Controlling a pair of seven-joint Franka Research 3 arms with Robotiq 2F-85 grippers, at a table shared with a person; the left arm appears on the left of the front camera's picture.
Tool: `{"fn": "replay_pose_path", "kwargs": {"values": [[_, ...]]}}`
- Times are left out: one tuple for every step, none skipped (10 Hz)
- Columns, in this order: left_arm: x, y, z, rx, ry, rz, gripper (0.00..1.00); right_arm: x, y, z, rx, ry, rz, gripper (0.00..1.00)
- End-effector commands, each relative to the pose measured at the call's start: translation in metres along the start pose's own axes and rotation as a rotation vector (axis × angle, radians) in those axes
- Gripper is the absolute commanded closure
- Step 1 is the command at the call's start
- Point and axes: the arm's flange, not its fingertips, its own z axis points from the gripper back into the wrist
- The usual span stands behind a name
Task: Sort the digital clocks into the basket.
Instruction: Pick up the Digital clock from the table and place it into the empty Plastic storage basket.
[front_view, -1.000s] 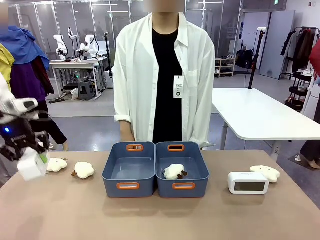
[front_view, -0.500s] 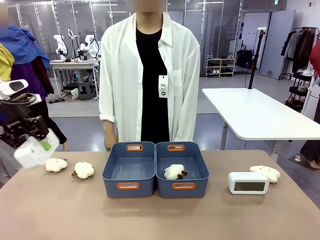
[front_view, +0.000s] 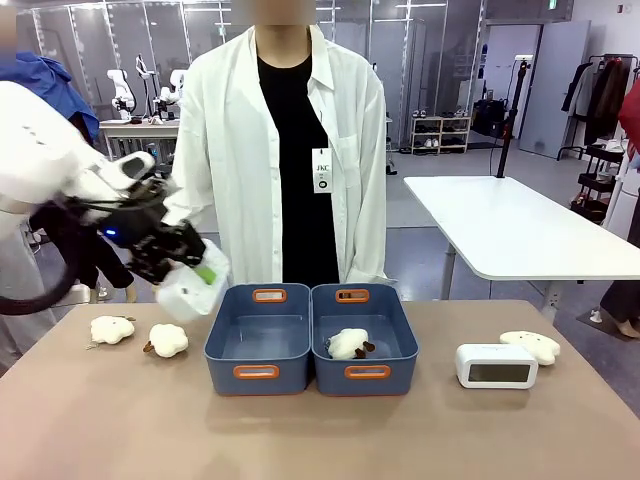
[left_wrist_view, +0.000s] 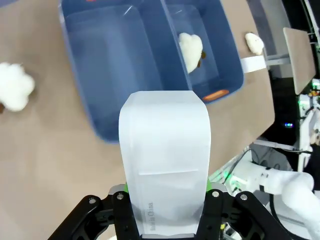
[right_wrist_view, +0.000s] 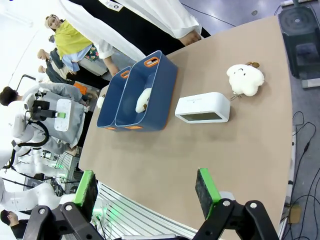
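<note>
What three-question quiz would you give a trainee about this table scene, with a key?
1. True or false: the left gripper holds a white clock above the table.
2. What lies in the right bin? A: a plush toy. B: a clock. C: nothing.
3. How many clocks stand on the table?
Key: 1 true; 2 A; 3 one, the second clock.
</note>
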Motion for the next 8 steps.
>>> {"fn": "replay_pose_path", "kwargs": {"values": [[0.029,-0.006,-0.024,0.024,-0.008,-0.040,1.00,-0.001,0.001,0.001,0.012,-0.011,0.015,0.00],[0.034,-0.010,-0.034,0.032,-0.012,-0.041,1.00,-0.001,0.001,0.001,0.012,-0.011,0.015,0.00],[0.036,-0.010,-0.041,0.034,-0.005,-0.040,1.00,-0.001,0.001,0.001,0.012,-0.011,0.015,0.00],[0.038,-0.009,-0.047,0.041,-0.004,-0.035,1.00,-0.001,0.001,0.001,0.012,-0.011,0.015,0.00],[0.042,-0.006,-0.055,0.055,-0.021,-0.032,1.00,-0.001,0.001,0.001,0.012,-0.011,0.015,0.00],[0.053,-0.002,-0.068,0.091,-0.068,-0.018,1.00,-0.001,0.001,0.001,0.012,-0.011,0.015,0.00],[0.065,-0.001,-0.088,0.132,-0.091,-0.042,1.00,-0.001,0.001,0.001,0.012,-0.011,0.015,0.00],[0.076,0.001,-0.113,0.162,-0.096,-0.020,1.00,-0.001,0.001,0.001,0.012,-0.011,0.015,0.00]]}}
